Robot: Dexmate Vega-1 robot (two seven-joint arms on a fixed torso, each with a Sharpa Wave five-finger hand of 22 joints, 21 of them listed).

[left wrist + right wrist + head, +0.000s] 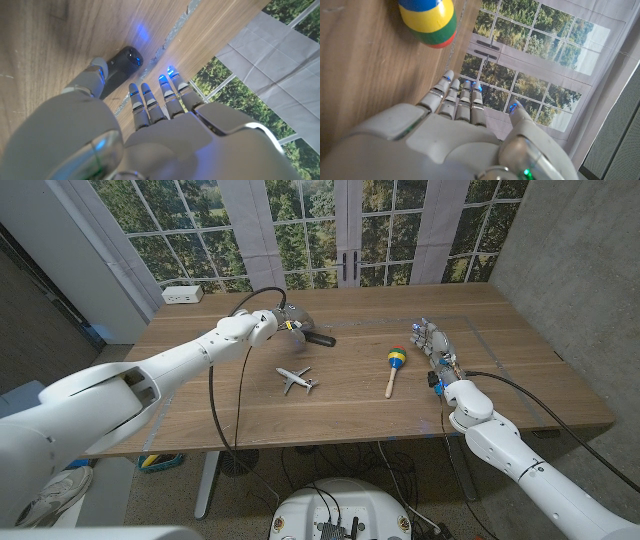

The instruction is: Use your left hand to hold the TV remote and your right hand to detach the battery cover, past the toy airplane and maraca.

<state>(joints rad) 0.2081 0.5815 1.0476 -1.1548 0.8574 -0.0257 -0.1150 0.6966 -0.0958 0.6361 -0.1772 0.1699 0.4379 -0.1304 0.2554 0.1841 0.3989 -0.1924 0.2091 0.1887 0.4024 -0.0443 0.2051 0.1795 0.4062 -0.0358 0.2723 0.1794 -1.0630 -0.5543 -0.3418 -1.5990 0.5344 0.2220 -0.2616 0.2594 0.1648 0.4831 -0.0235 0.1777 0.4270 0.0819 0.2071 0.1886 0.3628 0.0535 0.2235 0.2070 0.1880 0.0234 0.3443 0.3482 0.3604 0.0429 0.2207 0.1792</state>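
The black TV remote [319,338] lies on the wooden table [520,380], left of the middle and towards the back. My left hand [284,321] is at the remote's left end. In the left wrist view the remote [120,63] lies between the thumb and the straight, spread fingers [150,102], and I see no closed grip. A white toy airplane [296,379] sits nearer the front. The striped maraca [395,366] lies to its right. My right hand [436,344] stands right of the maraca [427,21], fingers straight, holding nothing.
A white box [182,294] sits at the table's back left corner. Tape lines [500,340] mark the wood on the right. Windows stand behind the table's far edge. A black cable [215,395] hangs from my left arm over the front edge.
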